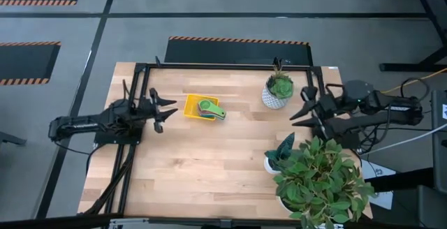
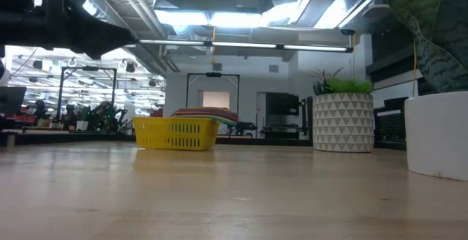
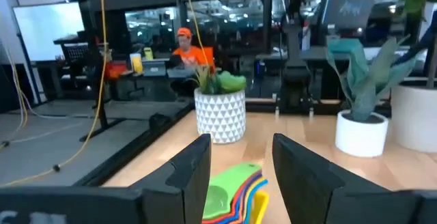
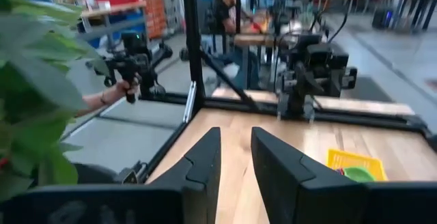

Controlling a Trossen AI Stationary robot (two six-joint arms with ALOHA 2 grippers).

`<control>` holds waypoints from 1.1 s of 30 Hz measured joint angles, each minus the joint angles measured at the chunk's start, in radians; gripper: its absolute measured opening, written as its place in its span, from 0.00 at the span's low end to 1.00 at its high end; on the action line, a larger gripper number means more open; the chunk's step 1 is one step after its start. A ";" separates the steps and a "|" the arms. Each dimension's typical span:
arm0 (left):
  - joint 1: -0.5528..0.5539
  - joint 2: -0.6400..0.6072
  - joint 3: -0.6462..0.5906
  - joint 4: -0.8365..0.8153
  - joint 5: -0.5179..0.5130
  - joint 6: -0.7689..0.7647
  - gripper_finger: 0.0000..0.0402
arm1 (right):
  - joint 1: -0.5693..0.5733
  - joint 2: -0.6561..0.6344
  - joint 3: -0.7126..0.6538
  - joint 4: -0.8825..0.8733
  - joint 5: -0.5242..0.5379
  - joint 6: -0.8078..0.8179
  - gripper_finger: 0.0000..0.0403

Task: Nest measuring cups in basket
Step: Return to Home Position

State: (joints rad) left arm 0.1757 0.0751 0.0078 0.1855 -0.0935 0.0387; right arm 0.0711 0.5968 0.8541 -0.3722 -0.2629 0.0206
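Low view: slotted yellow basket [image 2: 175,134]

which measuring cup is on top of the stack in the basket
The green cup, topmost in the yellow basket; the other cups show only as thin coloured edges beneath it.

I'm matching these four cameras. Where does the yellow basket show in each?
High view: basket left of the table's middle, by the left gripper.
Low view: basket left of centre, across the table.
Left wrist view: yellow sliver of basket just beyond that gripper.
Right wrist view: basket across the table, partly behind the right gripper.
Shared landmark: the measuring cups stacked inside, green on top.
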 joint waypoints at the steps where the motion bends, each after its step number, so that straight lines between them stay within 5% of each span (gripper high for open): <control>1: 0.004 -0.014 0.000 -0.002 0.003 0.000 0.37 | 0.000 -0.029 -0.030 0.023 0.000 0.002 0.22; 19: 0.012 -0.073 0.000 -0.021 0.055 -0.034 0.37 | 0.000 -0.472 -0.309 0.078 -0.001 0.079 0.22; 33: 0.011 -0.073 0.000 -0.043 0.055 -0.037 0.37 | 0.000 -0.596 -0.548 0.166 -0.001 0.100 0.22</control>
State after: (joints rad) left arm 0.1871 0.0025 0.0078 0.1421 -0.0383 0.0013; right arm 0.0708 0.0010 0.3058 -0.2066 -0.2634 0.1207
